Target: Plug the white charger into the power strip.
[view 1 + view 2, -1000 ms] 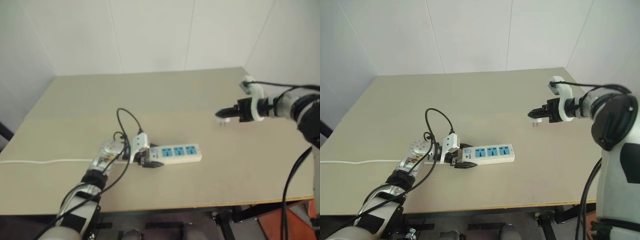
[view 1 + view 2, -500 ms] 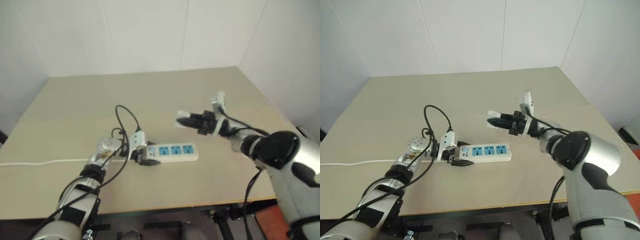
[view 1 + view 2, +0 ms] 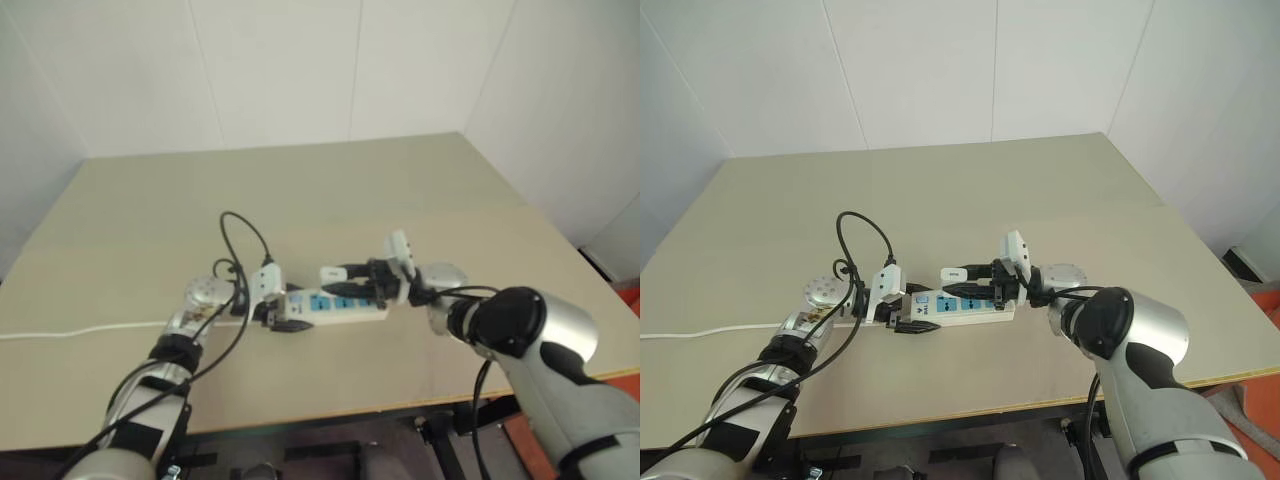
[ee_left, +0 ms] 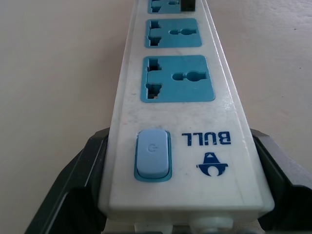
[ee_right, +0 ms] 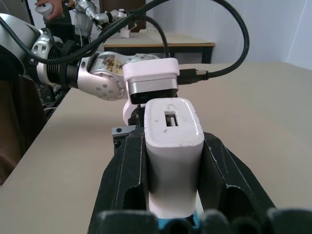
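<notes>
While lying flat near the front middle of the desk, power strip clamped at its switch end by left gripper, black fingers closed tight against both long sides. Blue socket panels facing up, thin white cord trailing off toward the left edge. White charger pinched upright between closed fingers of right gripper, hovering just above the strip's sockets, apart from them.
</notes>
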Tool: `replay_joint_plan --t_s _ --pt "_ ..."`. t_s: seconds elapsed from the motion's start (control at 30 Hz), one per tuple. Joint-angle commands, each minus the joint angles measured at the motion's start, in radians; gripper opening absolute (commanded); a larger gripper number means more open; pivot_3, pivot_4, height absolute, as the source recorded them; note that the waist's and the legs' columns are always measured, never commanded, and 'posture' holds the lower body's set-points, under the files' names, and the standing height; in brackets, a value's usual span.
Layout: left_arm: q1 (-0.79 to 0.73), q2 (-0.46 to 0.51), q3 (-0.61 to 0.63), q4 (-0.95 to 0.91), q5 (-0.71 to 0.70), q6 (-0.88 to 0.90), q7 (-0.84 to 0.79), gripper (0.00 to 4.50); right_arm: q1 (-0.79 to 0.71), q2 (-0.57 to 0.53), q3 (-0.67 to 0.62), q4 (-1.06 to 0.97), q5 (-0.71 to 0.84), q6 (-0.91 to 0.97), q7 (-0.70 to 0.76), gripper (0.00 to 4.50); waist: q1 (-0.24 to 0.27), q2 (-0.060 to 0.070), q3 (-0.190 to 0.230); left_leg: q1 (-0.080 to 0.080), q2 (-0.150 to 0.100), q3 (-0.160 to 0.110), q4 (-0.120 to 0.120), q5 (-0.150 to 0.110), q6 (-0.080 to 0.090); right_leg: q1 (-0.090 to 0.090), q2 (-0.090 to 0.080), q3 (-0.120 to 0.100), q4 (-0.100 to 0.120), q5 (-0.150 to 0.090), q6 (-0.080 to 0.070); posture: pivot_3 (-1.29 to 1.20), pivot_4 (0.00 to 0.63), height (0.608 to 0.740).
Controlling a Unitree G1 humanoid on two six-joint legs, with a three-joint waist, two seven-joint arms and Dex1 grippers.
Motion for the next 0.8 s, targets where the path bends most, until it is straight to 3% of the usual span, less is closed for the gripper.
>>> replay_joint_plan --t_s 0.03,0.47,0.8 --pt "0.027 0.024 -0.018 -0.002 0.034 0.016 -0.002 3.32 -0.011 0.009 0.005 0.03 -0.007 -0.028 -0.022 1.1 0.0 0.0 0.0 0.0 0.0 0.0 0.0 0.0 0.0 0.0 0.0 0.0 0.0 0.0 0.0 0.0 0.15 0.74" --pt "0.046 0.01 -0.005 -0.037 -0.004 0.026 -0.045 3.32 -0.044 0.059 0.079 0.023 0.006 0.031 -0.096 1.1 0.0 0.0 0.0 0.001 0.0 0.0 -0.004 0.0 -0.001 0.0 0.0 0.0 0.001 0.0 0.0 0.0 0.15 0.74" --pt "0.055 0.011 -0.005 -0.058 -0.008 0.03 -0.062 3.32 0.0 0.129 0.128 -0.155 0.073 0.155 -0.088 1.1 0.001 0.0 0.0 0.001 0.0 -0.001 -0.004 0.001 -0.001 0.0 0.0 0.0 0.002 0.0 0.0 0.0 0.15 0.74"
